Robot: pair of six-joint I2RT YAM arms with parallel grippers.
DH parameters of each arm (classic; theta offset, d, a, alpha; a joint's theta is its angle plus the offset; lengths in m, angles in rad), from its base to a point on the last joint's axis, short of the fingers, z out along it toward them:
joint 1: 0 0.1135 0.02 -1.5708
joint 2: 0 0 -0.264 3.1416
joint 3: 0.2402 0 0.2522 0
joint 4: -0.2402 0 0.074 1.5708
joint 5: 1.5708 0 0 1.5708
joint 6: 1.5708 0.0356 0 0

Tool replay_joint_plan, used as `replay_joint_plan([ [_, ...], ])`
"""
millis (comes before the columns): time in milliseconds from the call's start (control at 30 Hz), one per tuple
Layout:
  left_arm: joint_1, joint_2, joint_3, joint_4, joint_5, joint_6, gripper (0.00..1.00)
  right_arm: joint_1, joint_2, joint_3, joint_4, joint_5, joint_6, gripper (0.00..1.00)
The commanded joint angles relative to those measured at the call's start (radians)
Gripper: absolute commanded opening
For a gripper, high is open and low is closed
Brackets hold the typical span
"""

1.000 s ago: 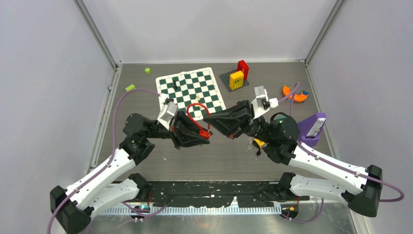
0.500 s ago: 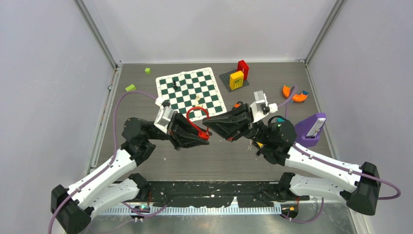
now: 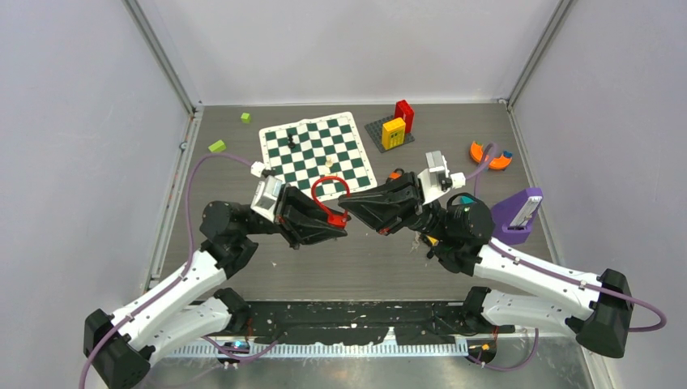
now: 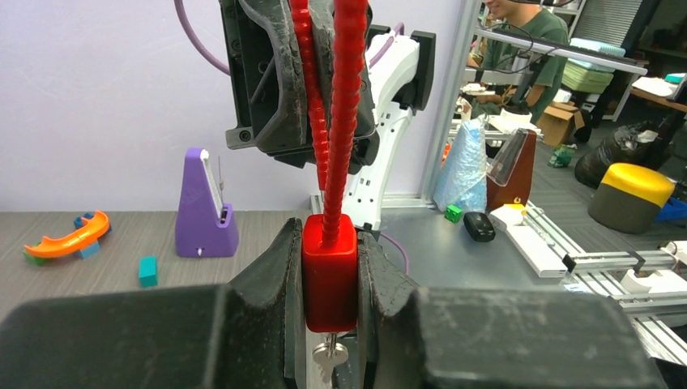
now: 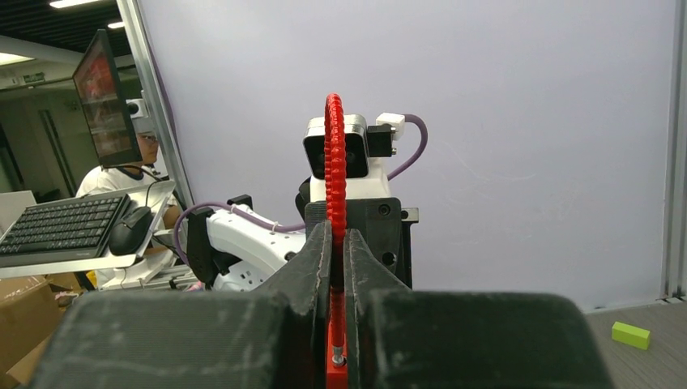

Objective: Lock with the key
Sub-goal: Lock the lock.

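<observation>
Aloft, left claw [image 4: 329, 279] and right claw [image 5: 334, 271] tight on red lock [image 5: 333, 138] over grey table [image 3: 373, 261].

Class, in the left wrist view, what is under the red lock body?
A small silver key hangs from the underside of the red lock body, between the left gripper's fingers. The keyhole itself cannot be seen: the lock body and fingers cover it.

You are working in a robotics lab: a person [image 5: 117, 174] is sitting by a keyboard [image 5: 69, 227] and monitor [image 5: 104, 97], and aluminium posts [image 3: 164, 57] are framing your walled table [image 3: 364, 261].
</observation>
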Motion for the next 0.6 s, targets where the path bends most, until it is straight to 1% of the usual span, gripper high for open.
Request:
replay_joint_plan([
  [0, -0.004, -0.017, 0.018, 0.091, -0.058, -0.023, 0.00, 0.013, 0.020, -0.005, -0.018, -0.026, 0.003, 0.05],
  [167, -0.004, -0.018, 0.023, 0.107, -0.038, -0.036, 0.00, 0.015, 0.038, -0.005, -0.022, -0.023, -0.013, 0.05],
  [333, -0.005, 0.009, 0.066, 0.065, 0.067, -0.029, 0.00, 0.022, 0.054, -0.015, -0.024, -0.016, -0.034, 0.05],
  [500, -0.004, -0.011, 0.054, 0.074, 0.002, -0.013, 0.00, 0.025, 0.036, -0.041, -0.035, 0.002, -0.059, 0.05],
  [567, -0.004, -0.026, 0.041, 0.092, -0.073, -0.017, 0.00, 0.025, 0.024, -0.053, -0.033, 0.006, -0.062, 0.05],
])
